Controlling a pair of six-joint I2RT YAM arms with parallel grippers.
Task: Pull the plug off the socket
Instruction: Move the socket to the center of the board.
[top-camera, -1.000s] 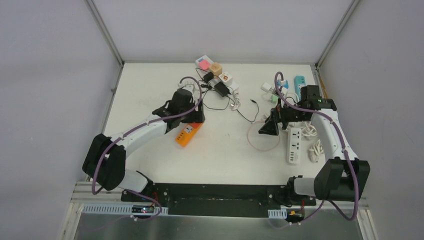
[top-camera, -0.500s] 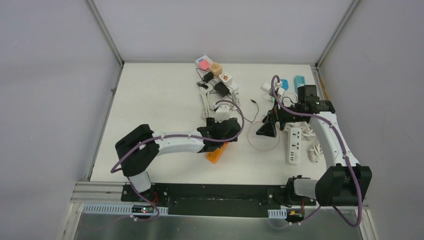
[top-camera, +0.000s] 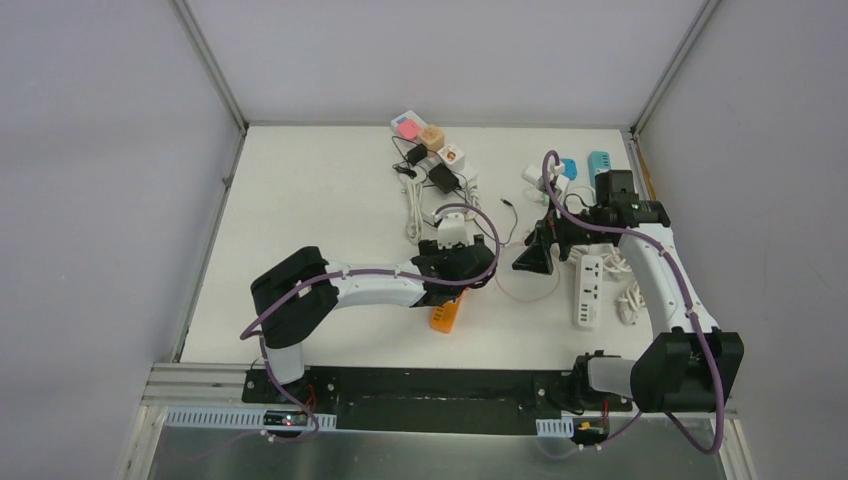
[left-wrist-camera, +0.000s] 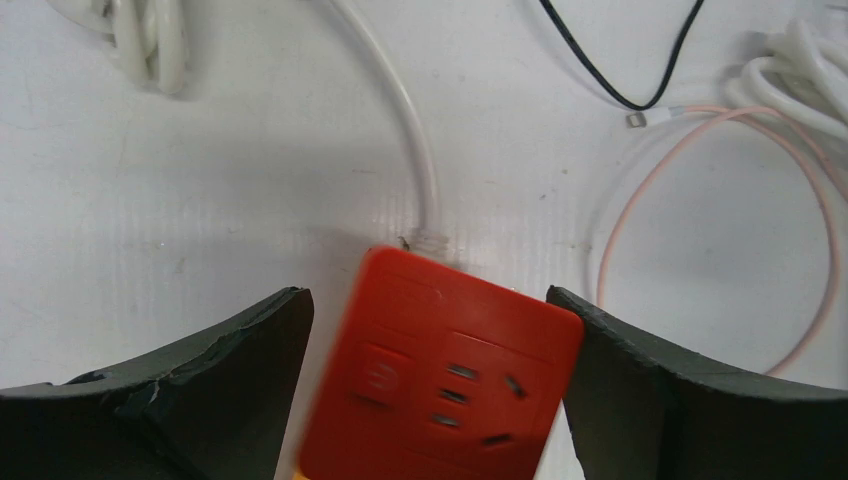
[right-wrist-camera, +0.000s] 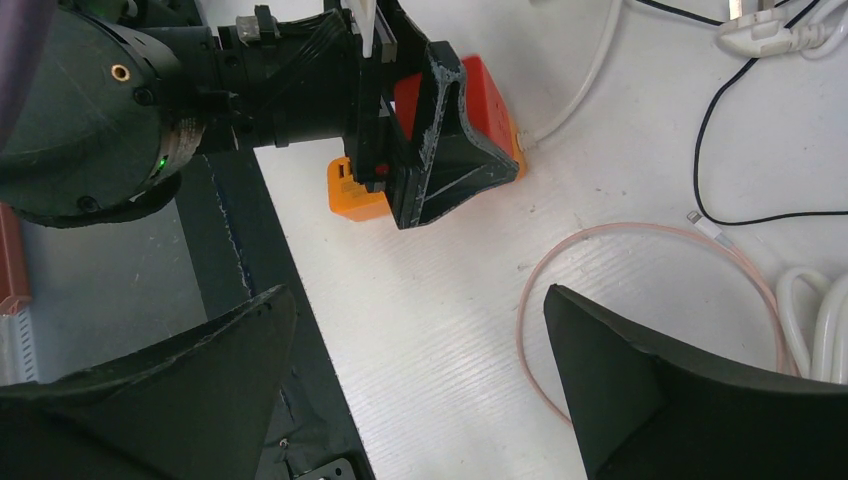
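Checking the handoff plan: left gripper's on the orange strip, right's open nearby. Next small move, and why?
Probably bring the right gripper toward the orange power strip while the left gripper lets go of it. Its jaws flank the strip; the right gripper is open and apart from it, above the pink cable loop. The sockets in view are empty.

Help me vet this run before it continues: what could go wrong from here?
1. The left hand appears to be letting go of the orange power strip, whose white cord trails away across the table. Pulling further may draw it taut.
2. The right hand hovers open close beside the left hand, so the two could collide.
3. A pink cable loop lies on the table beneath the right hand and could snag its fingers if it descends.
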